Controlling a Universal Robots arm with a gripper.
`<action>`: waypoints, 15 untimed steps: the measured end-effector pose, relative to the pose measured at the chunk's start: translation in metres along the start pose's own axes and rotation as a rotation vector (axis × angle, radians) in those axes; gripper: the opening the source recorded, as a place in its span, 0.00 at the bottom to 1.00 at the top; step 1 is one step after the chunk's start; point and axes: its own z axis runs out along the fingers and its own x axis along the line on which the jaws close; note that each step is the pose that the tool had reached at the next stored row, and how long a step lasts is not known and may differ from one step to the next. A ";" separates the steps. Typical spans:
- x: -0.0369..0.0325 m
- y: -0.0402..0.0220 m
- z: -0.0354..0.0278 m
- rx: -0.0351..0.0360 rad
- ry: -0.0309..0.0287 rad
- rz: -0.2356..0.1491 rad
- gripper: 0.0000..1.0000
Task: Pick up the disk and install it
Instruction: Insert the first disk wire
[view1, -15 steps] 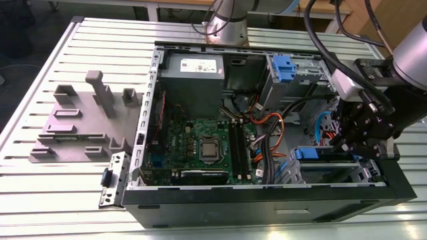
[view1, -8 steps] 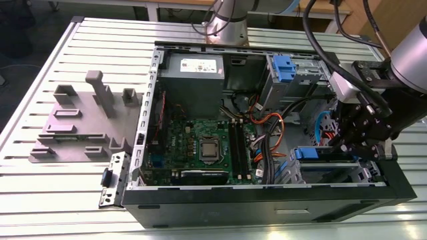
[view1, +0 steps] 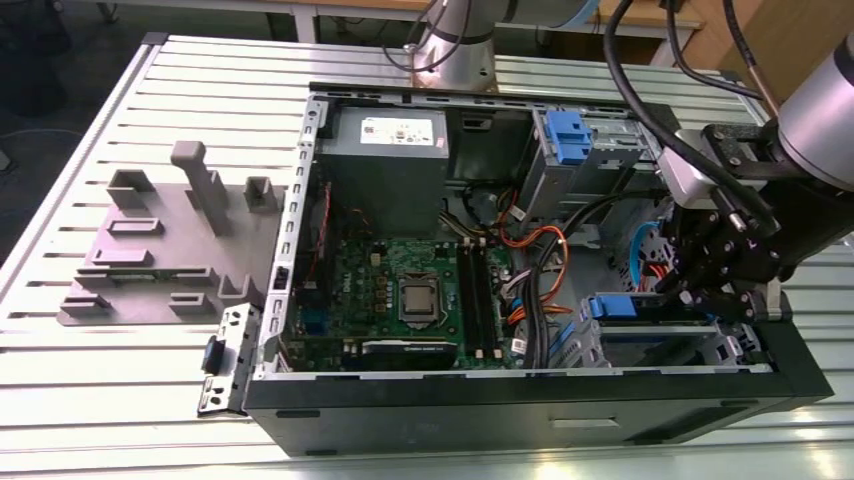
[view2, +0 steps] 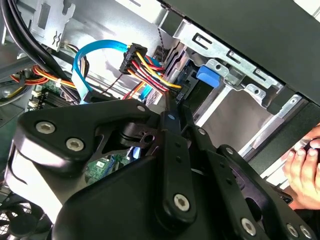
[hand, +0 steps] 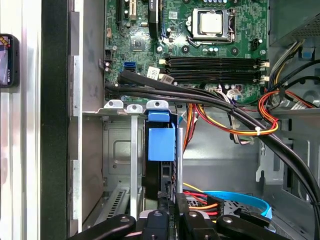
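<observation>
Install step under way. Open computer case on slatted desk. Gripper lowered inside case at exterior view's right, over drive cage. Disk stands on edge in cage slot, blue bracket showing, just beyond gripper tips. Cannot tell whether gripper grips disk or is apart. Judgement: disk looks nearly seated; remaining move calls for straight push along slot, clear of cables.

A lab or workshop bench — slotted aluminium table; opened computer case; grey fixture plate.
</observation>
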 end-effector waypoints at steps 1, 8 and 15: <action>0.0000 0.0000 0.0000 0.0000 0.0000 0.000 0.18; -0.0003 0.0000 -0.0072 0.0000 -0.0004 0.000 0.25; -0.0005 0.0000 -0.0155 -0.0005 -0.0005 0.000 0.24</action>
